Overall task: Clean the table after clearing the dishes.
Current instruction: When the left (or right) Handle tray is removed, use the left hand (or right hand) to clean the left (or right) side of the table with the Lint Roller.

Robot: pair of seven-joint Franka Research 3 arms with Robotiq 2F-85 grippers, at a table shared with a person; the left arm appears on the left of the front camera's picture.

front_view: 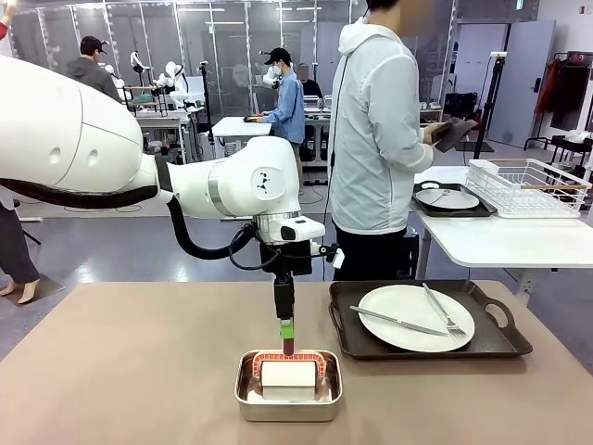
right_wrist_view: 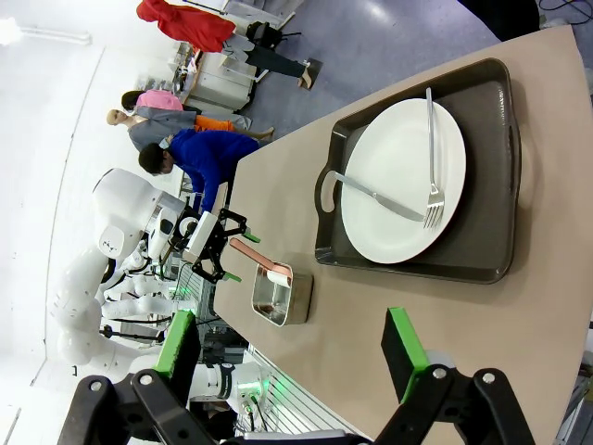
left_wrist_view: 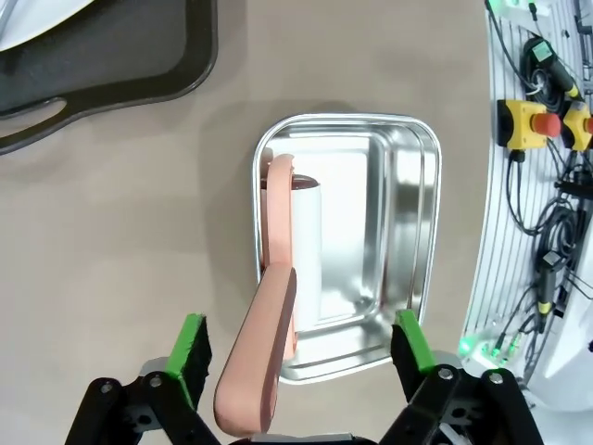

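Note:
My left gripper (front_view: 286, 330) hangs open over a square steel pan (front_view: 248, 394) on the tan table (front_view: 130, 371). In the pan lies a white roller (front_view: 287, 375) with a salmon-pink handle. In the left wrist view that handle (left_wrist_view: 264, 352) rises between my spread green pads (left_wrist_view: 192, 348), touching neither. A white plate (front_view: 408, 311) with fork and knife sits on a dark tray (front_view: 500, 341) to the right. A second tray with a plate (front_view: 447, 198) rests on the white side table. My right gripper (right_wrist_view: 289, 357) is open and empty, well above the table, looking at the plate (right_wrist_view: 398, 199).
A person (front_view: 375, 139) stands at the far edge, turned toward the white side table (front_view: 500, 243), holding something dark. A white wire rack (front_view: 528, 185) stands on that table. The tray's corner (left_wrist_view: 139, 74) lies close to the pan (left_wrist_view: 408, 213). Cables and an emergency stop button (left_wrist_view: 533, 120) lie past the table edge.

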